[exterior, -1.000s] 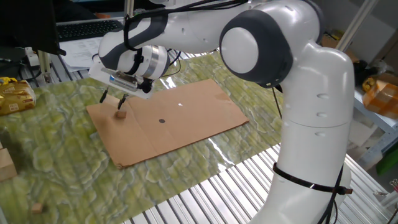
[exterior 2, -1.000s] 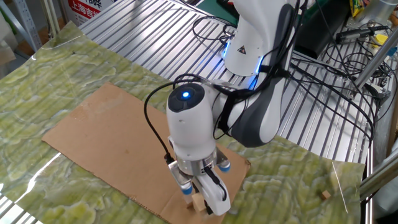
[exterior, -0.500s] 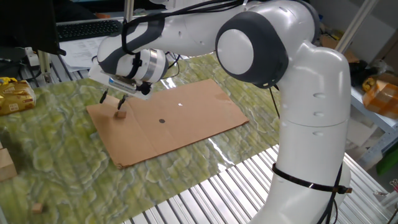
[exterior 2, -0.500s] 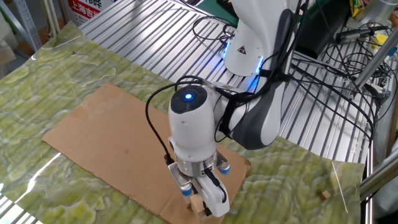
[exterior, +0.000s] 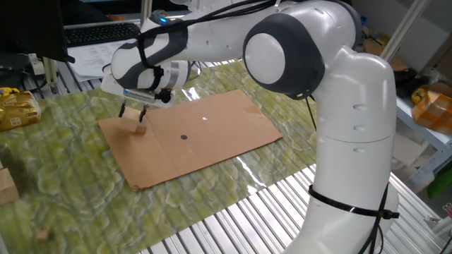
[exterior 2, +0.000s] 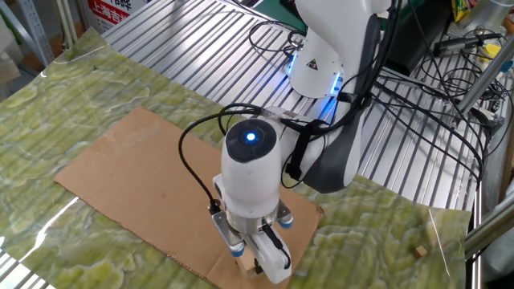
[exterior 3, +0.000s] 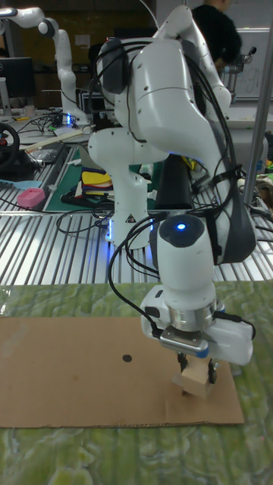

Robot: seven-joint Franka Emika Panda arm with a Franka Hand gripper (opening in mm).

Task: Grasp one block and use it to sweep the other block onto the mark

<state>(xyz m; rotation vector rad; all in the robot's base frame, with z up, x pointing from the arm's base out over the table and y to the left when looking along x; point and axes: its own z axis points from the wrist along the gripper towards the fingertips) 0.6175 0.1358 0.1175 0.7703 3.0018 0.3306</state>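
We see the end effector point(exterior: 133, 113) at one corner region of the cardboard sheet point(exterior: 212, 134), its two dark fingers pointing down with the larger wooden cube point(exterior: 140, 128) between them. In the tall fixed view the end effector point(exterior 3: 196, 371) is clamped on this cube point(exterior 3: 193, 383), which looks tilted and seems just clear of the cardboard point(exterior 3: 68, 364), though we cannot be sure the lower corner is off the surface. In the other fixed view the end effector point(exterior 2: 255, 261) is largely hidden behind the arm's own wrist housing, and only a sliver of the cube point(exterior 2: 250, 266) shows; the finger gap cannot be read there.

The mark point(exterior: 184, 137), a small dark dot, lies on the cardboard well apart from the held cube, toward the sheet's middle. The tall fixed view shows it too point(exterior 3: 127, 358), to the left of the end effector. In the other fixed view we cannot find it; the arm covers that part of the sheet.

The smaller wooden cube point(exterior: 43, 236) lies on the green patterned desk cover point(exterior: 70, 190), off the cardboard and far from the mark. It also shows in the other fixed view point(exterior 2: 419, 251), near the cover's edge. The tall fixed view does not include it.
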